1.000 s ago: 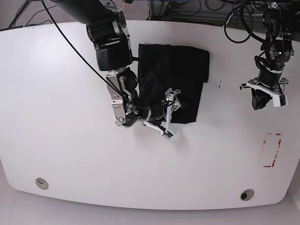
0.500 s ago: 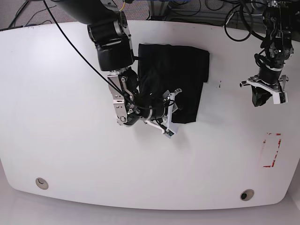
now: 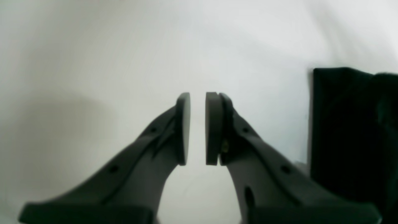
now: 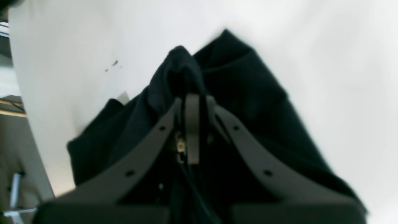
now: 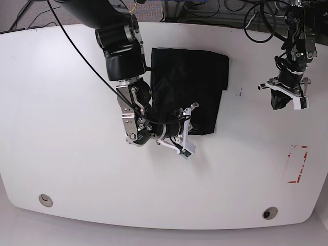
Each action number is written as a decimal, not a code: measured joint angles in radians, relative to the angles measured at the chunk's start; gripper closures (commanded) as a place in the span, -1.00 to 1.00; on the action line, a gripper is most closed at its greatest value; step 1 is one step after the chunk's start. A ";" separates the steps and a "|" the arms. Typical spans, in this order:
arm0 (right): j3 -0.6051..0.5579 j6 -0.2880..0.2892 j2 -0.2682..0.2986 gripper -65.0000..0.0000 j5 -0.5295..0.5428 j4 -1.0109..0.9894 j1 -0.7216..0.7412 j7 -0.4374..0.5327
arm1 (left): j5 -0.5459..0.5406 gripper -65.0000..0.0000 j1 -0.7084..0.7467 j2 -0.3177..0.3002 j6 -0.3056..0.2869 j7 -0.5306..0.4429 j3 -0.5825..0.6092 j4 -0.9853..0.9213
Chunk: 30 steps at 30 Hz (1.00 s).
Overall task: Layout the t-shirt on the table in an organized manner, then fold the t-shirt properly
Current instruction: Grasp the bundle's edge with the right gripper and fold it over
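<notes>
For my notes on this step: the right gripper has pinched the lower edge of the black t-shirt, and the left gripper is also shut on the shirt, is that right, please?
Not quite. The right gripper is indeed shut on the t-shirt, but the left gripper holds nothing: the left wrist view shows bare white table in the narrow gap between its fingers, with the shirt off to one side.

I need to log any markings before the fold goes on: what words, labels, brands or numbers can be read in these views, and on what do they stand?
None can be read.
t-shirt: plain black, no print or tag showing.
table: no text; only a red tape outline and small red specks.
right gripper and left gripper: no legible marking.
</notes>
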 measured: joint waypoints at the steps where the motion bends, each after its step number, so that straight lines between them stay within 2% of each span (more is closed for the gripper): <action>1: 0.000 0.000 0.001 1.00 0.000 0.011 0.003 -0.010 | 0.000 0.76 -0.001 -0.002 0.001 -0.001 0.004 0.000; 8: 0.000 0.000 0.000 1.00 0.000 0.086 0.024 -0.029 | 0.000 0.76 -0.001 -0.002 -0.002 -0.004 0.038 0.000; 22: 0.000 0.000 0.000 0.99 -0.003 0.087 0.079 -0.039 | 0.000 0.76 -0.001 -0.002 -0.002 -0.005 0.111 0.000; 25: 0.000 0.000 0.001 0.86 -0.004 0.087 0.080 -0.027 | 0.000 0.76 -0.001 -0.002 -0.002 -0.004 0.127 0.000; 30: 0.000 0.000 0.000 0.37 -0.008 0.087 0.082 0.005 | 0.000 0.76 -0.003 -0.002 -0.003 -0.004 0.158 0.001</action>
